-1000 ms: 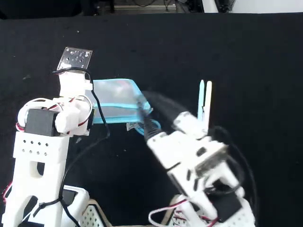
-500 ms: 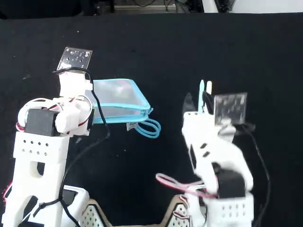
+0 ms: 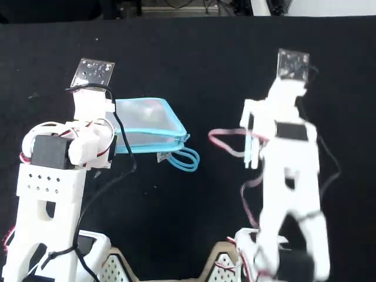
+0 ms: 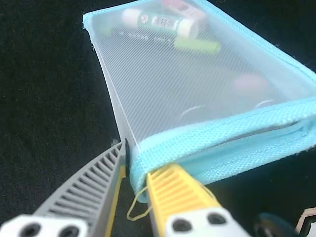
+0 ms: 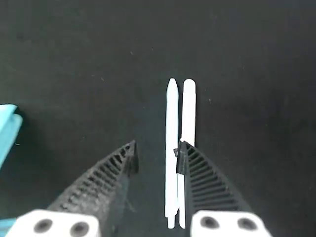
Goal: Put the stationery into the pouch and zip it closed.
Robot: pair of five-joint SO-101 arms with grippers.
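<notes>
While clenched on the pouch (image 4: 197,98) corner, left tool (image 4: 138,160); right tool (image 5: 155,150) agape over two pens (image 5: 172,123).

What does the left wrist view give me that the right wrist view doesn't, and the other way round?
Left wrist: the left gripper shut on a corner of the pouch, with a glue stick, a green marker and something pink inside. Right wrist: the right gripper open over two pens lying side by side. Both: the black table and some of the pouch's blue edge.
</notes>
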